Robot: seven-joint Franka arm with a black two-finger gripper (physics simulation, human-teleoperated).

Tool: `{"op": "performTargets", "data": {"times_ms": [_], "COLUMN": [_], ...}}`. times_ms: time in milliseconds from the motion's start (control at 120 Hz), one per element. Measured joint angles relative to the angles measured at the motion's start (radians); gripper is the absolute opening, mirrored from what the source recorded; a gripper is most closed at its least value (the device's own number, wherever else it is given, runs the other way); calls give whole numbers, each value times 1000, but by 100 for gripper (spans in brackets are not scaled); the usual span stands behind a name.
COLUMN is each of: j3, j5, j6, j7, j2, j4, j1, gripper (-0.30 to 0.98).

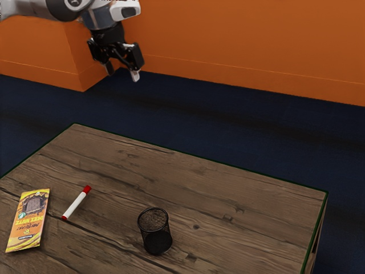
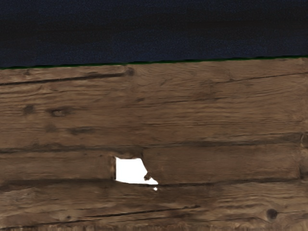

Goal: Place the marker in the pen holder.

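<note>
High above the table's far side, my gripper hangs open in the exterior view, its two fingertips apart with nothing between them. A white marker with a red cap lies on the wooden table, toward the exterior view's left. The pen holder, a black mesh cup, stands upright on the table, further to the exterior view's right. Marker and holder are well apart, and my gripper touches neither.
A yellow and orange snack packet lies beside the marker, at the exterior view's left. The wooden table ends at a dark green edge, with blue floor beyond. In the wrist view, a white patch interrupts the wooden tabletop.
</note>
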Motion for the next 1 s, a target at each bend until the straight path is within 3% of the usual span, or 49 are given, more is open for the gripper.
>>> {"op": "performTargets", "data": {"times_ms": [125,250,450,642,808,1000], "j3": [22,30,40,42,45,63], "j5": [17,23,11,4,-7,-38], "j6": [-71,-76,71,227,344,440], "j7": [-12,-21,-34,-39,-30,5], "j2": [-6,-5,-2,41,115,196], "j4": [-35,-217,-513,-633,-670,-669], "j1": [-71,-68,86,296,270,316], "gripper": [65,67,68,68,68,68]}}
